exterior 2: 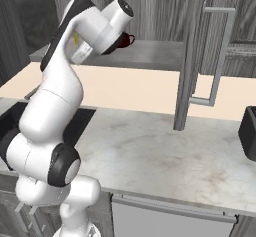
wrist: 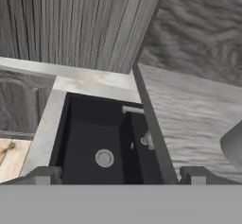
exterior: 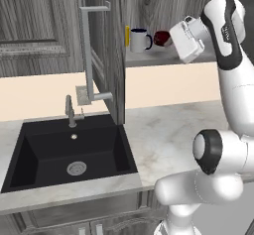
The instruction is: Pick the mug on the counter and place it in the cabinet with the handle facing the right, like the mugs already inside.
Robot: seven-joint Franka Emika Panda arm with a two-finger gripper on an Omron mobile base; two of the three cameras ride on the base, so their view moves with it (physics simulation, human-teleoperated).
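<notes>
Now white mug [exterior: 138, 40], navy rim and handle, upright on cabinet shelf [exterior: 158, 56]

I'm seeing a peach backsplash wall [exterior: 44, 92] behind the black sink [exterior: 69, 152], a grey faucet [exterior: 71, 111], and wood floor [wrist: 10, 158] below.

We find no legible text, label, brand, number or sign in any view: none on the small white mug with navy handle [exterior: 139, 40], the dark grey wood-grain cabinet door [exterior: 106, 45], or the pale marbled stone counter [exterior 2: 165, 151].
</notes>
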